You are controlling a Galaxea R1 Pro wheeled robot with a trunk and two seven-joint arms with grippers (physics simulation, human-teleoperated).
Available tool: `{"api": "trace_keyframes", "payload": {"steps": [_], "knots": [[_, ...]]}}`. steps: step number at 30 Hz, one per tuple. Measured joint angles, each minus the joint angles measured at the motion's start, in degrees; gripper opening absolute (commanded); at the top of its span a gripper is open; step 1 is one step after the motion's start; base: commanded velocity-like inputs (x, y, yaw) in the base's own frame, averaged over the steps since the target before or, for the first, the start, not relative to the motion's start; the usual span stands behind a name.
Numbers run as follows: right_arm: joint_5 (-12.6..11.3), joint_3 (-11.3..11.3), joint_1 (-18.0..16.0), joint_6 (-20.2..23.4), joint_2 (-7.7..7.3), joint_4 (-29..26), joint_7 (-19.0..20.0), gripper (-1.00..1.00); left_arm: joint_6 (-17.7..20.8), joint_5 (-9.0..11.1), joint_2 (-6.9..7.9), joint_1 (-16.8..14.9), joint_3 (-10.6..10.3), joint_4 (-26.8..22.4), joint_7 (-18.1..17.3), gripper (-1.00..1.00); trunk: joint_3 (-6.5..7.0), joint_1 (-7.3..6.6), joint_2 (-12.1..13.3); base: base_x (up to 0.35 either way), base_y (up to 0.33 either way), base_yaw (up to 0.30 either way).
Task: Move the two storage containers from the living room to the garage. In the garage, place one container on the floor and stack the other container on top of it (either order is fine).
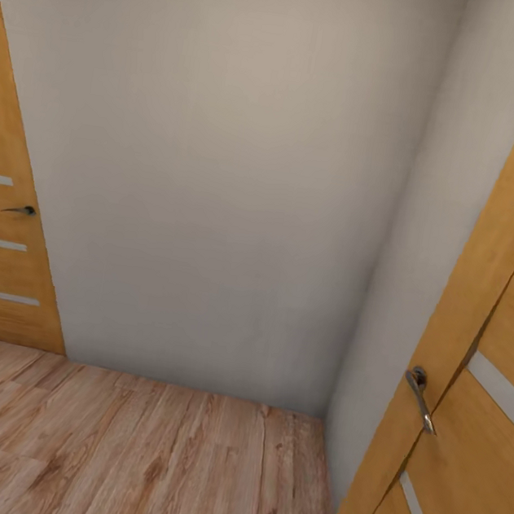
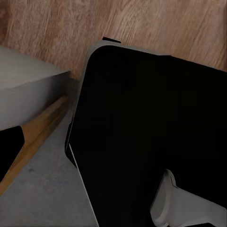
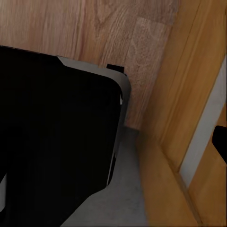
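Two slatted honey-wood doors (image 1: 6, 252) flank a plain beige wall (image 1: 222, 161) as we transit; we cannot tell either end effector's state.

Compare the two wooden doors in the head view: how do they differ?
The orange-brown wooden door at left stands farther off beside the grey wall, with a small dark lever handle. The orange-brown wooden door at right looms close, and its larger lever handle looks metallic. Both have pale horizontal stripes.
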Motion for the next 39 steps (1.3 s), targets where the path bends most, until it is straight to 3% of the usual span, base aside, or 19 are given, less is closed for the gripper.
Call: {"api": "trace_keyframes", "payload": {"steps": [23, 30, 39], "knots": [[0.0, 0.0, 0.0, 0.0, 0.01, 0.0, 0.1, 1.00, -0.1, 0.0, 0.00, 0.0, 0.0, 0.0, 0.0, 1.00, 0.00, 0.00, 0.0, 0.308, 0.000, 0.004], [0.0, 0.0, 0.0, 0.0, 0.01, 0.0, 0.0, 1.00, -0.1, 0.0, 0.00, 0.0, 0.0, 0.0, 0.0, 1.00, 0.00, 0.01, 0.0, 0.238, 0.000, 0.187], [0.0, 0.0, 0.0, 0.0, 0.01, 0.0, 0.0, 1.00, -0.1, 0.0, 0.00, 0.0, 0.1, 0.0, 0.0, 1.00, 0.00, 0.03, 0.0, 0.021, 0.000, 0.243]]}}
